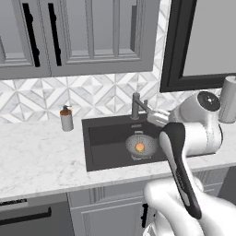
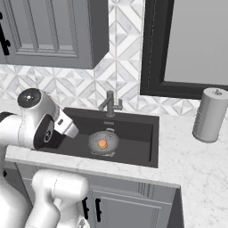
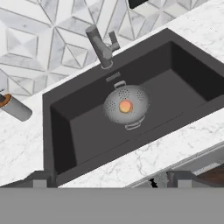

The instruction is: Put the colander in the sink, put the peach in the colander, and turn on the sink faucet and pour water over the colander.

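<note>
Colander is sitting in the sink, peach inside. Right base view: sink faucet is standing dry behind it. Hand view: hand is hovering spread, empty; next, approaching the lever squarely seems best.

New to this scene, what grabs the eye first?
The peach, a bright orange spot, sits inside the grey colander on the floor of the dark sink, just in front of the faucet. No water runs from the spout. Next comes the white arm, filling the lower right of the left base view, and a soap bottle standing on the marble counter left of the sink.
</note>
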